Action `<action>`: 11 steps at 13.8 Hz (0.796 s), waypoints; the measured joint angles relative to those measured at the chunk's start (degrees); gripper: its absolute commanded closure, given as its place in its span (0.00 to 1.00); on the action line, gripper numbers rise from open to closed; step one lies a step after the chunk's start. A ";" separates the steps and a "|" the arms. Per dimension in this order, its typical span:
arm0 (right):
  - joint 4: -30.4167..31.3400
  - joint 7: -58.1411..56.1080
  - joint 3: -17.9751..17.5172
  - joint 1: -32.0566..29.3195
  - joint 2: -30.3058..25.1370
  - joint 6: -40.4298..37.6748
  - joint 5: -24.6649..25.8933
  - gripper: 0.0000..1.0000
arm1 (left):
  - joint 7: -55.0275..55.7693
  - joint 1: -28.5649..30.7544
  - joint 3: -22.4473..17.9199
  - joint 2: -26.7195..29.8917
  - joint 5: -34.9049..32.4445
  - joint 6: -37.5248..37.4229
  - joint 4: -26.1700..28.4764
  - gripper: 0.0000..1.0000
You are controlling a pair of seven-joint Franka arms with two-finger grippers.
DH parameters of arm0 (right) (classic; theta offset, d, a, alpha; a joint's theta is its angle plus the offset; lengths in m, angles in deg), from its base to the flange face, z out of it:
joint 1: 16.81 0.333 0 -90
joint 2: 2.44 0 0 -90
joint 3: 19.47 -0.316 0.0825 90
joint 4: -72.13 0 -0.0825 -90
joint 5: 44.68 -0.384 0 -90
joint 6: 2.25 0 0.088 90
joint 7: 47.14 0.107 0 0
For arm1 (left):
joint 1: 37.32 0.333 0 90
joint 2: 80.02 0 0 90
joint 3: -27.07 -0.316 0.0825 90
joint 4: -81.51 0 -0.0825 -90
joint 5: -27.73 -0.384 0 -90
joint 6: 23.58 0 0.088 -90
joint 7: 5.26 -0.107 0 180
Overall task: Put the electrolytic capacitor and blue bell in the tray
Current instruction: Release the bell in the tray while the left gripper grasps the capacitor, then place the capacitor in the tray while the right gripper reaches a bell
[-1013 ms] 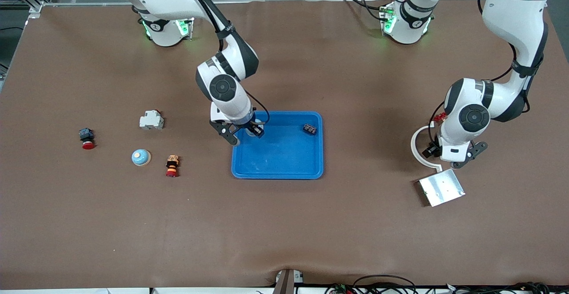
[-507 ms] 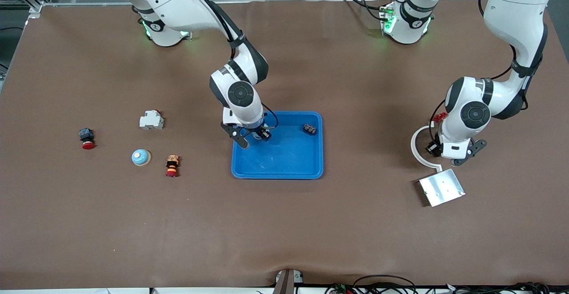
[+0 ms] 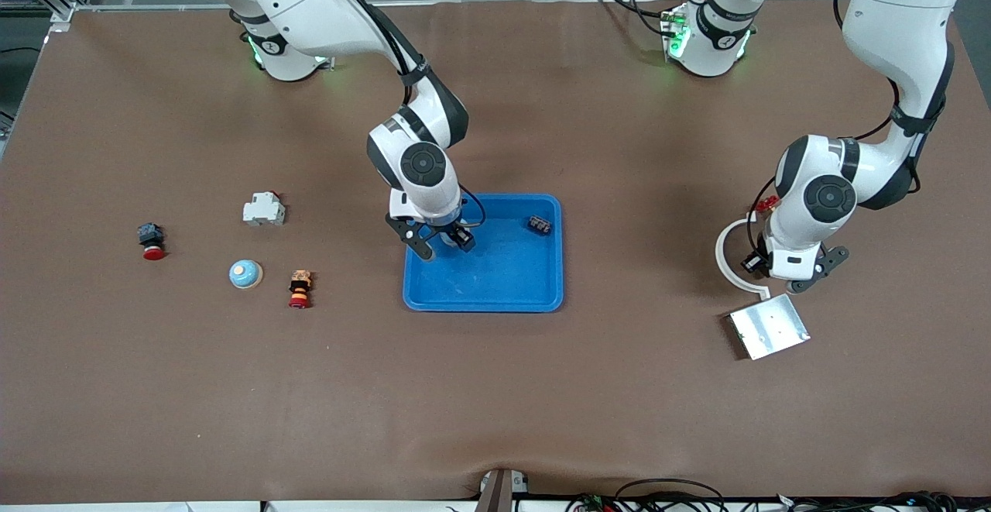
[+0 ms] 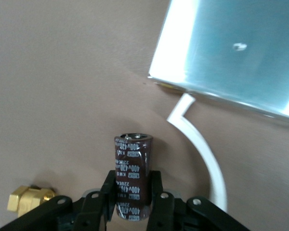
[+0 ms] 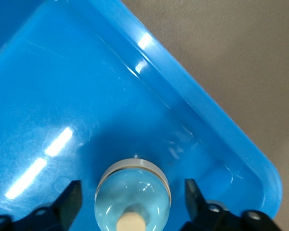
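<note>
Left wrist view shows my left gripper (image 4: 131,211) clamped on the electrolytic capacitor (image 4: 132,175); I should lift straight up. My right gripper (image 5: 130,199) stands wide around the blue bell (image 5: 133,192) sitting in the tray (image 3: 495,283).

Front view was evenly bright, lit from overhead; soft arm shadows fell on brown desk (image 3: 495,388). Green status lights glowed at both arm bases. Silver metal plate (image 3: 769,325) shone pale. In left wrist view same plate (image 4: 231,53) was washed out by glare and soft in focus; print on capacitor (image 4: 132,175) stayed readable. In right wrist view white streaks of glare lay across blue tray (image 5: 192,91); bell (image 5: 133,197) close to lens was slightly blurred, and hand fingers (image 5: 70,202) showed as dark silhouettes.
</note>
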 measured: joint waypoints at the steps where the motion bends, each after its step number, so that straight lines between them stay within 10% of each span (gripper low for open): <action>1: -0.41 -0.02 0.18 -0.01 0.00 -0.55 0.41 0.00 | 0.08 0.04 1.19 1.16 0.00 -1.39 -0.13 1.00; 11: -1.46 -34.28 1.75 -16.06 -10.73 -16.24 4.62 0.00 | 19.05 -0.54 18.84 4.45 3.39 -10.04 -6.08 1.00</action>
